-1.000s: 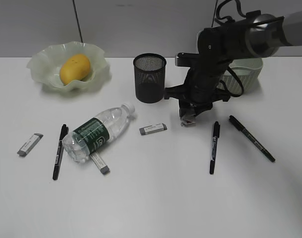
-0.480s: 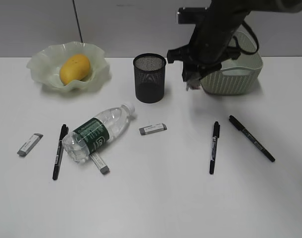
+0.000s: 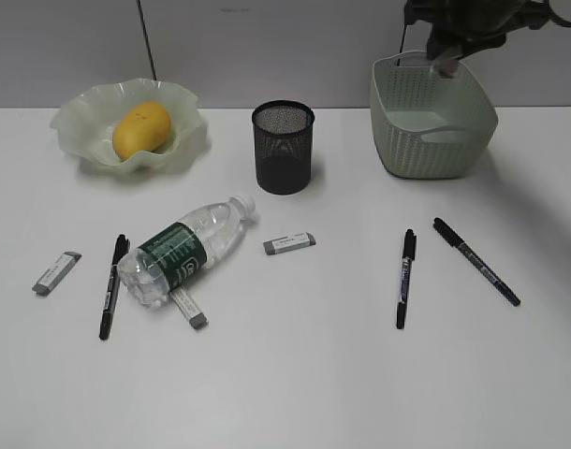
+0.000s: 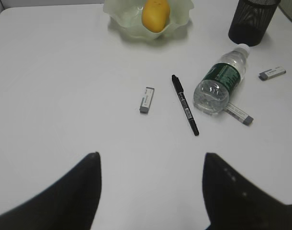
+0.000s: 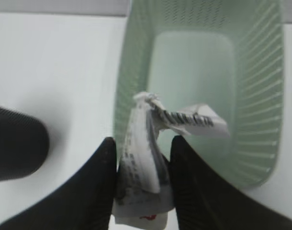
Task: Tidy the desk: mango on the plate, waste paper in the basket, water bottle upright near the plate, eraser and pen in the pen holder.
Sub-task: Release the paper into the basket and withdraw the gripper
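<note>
My right gripper (image 5: 143,140) is shut on the waste paper (image 5: 139,167), holding it high over the near rim of the pale green basket (image 5: 261,96); the exterior view shows the gripper (image 3: 446,54) above the basket (image 3: 435,140). The mango (image 3: 142,129) lies in the wavy plate (image 3: 84,117). On its side at centre left rests the water bottle (image 3: 183,251). The black mesh pen holder (image 3: 283,148) stands upright. Erasers (image 3: 289,244) (image 3: 57,272) (image 3: 190,309) and pens (image 3: 109,285) (image 3: 404,277) (image 3: 475,260) lie on the desk. My left gripper (image 4: 151,163) is open over bare desk.
The basket's inside looks bare below the paper. One eraser is partly tucked under the bottle. A grey wall (image 3: 267,47) runs behind the desk's far edge.
The right arm has risen from the desk beside the pen holder and swung back and right with the waste paper, ending above the basket. Nothing else moved.
</note>
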